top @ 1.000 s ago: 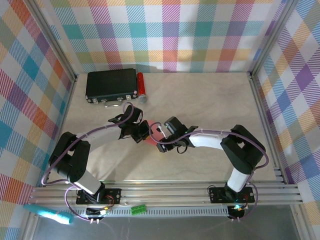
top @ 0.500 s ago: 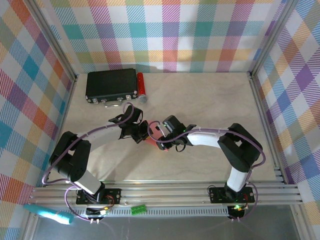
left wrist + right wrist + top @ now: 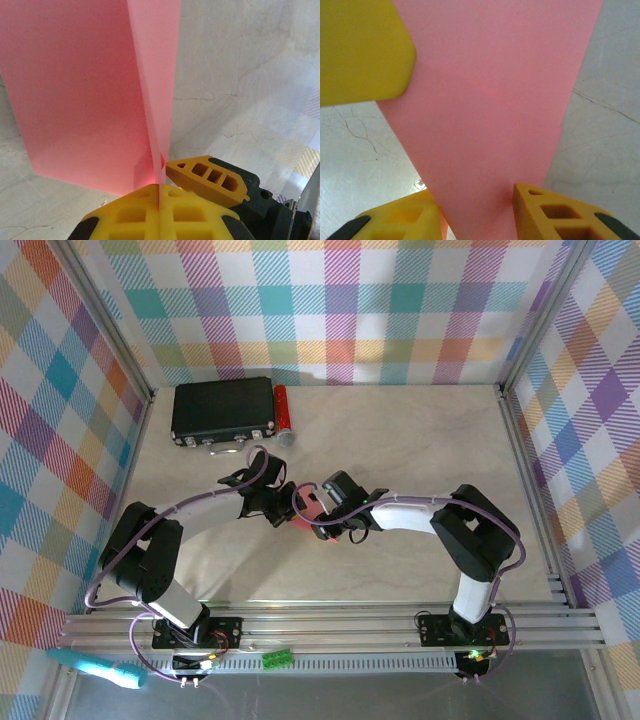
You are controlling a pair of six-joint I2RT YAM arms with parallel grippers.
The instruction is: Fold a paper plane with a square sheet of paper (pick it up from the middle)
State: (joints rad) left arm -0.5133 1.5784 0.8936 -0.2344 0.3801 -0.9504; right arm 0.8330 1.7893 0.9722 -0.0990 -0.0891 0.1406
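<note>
The pink-red sheet of paper [image 3: 306,508] is folded along a centre crease and held just above mid-table. In the left wrist view it [image 3: 85,90] stands on edge, and my left gripper [image 3: 160,186] is shut on its folded edge. One yellow finger of the right gripper [image 3: 210,177] sits right beside that grip. In the right wrist view a tapering flap of the paper [image 3: 495,100] runs down between the fingers of my right gripper [image 3: 475,200]. These stand apart, the right finger touching the flap's edge. Both grippers, left [image 3: 283,504] and right [image 3: 320,512], meet at the paper.
A black box [image 3: 222,410] lies at the back left with a small red cylinder [image 3: 283,412] beside it. Metal frame rails and checked walls close in the table [image 3: 430,450]. A teal tool [image 3: 95,668] lies off the table at the near left.
My right gripper has slid a little left toward the left gripper and its jaws have narrowed around the paper flap. The left gripper has stayed shut on the paper.
</note>
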